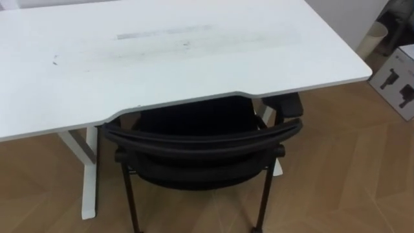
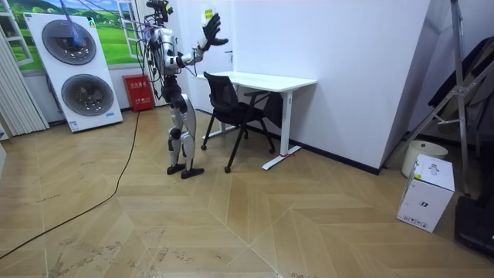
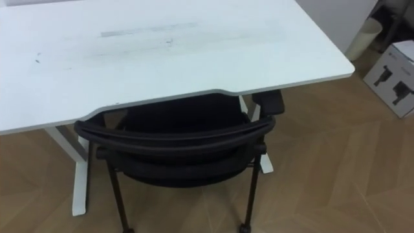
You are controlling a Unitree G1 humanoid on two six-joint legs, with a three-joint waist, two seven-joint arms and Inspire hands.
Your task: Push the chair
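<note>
In the eye views the black chair [image 1: 200,139] sits at lower centre. Its curved backrest is nearest, and its seat is tucked under the front edge of the white desk [image 1: 162,58], just where that edge curves inward. One armrest pokes out below the desk edge to the right of centre. The desk top fills the upper part of the frame, bare apart from a few faint smudges. Past its right end, at the right edge of the frame, a white cardboard box [image 1: 394,74] stands on the wooden floor.

In the room view the robot stands upright left of centre, just behind the chair and facing the desk. Its right hand [image 2: 211,31] is raised high above the backrest, near the top of the frame. The fingers are spread apart, hold nothing and are clear of the chair. Behind the robot, in the upper left, a white washer unit [image 2: 73,69] with two round doors stands against the wall, with a small red box [image 2: 139,91] beside it.
</note>
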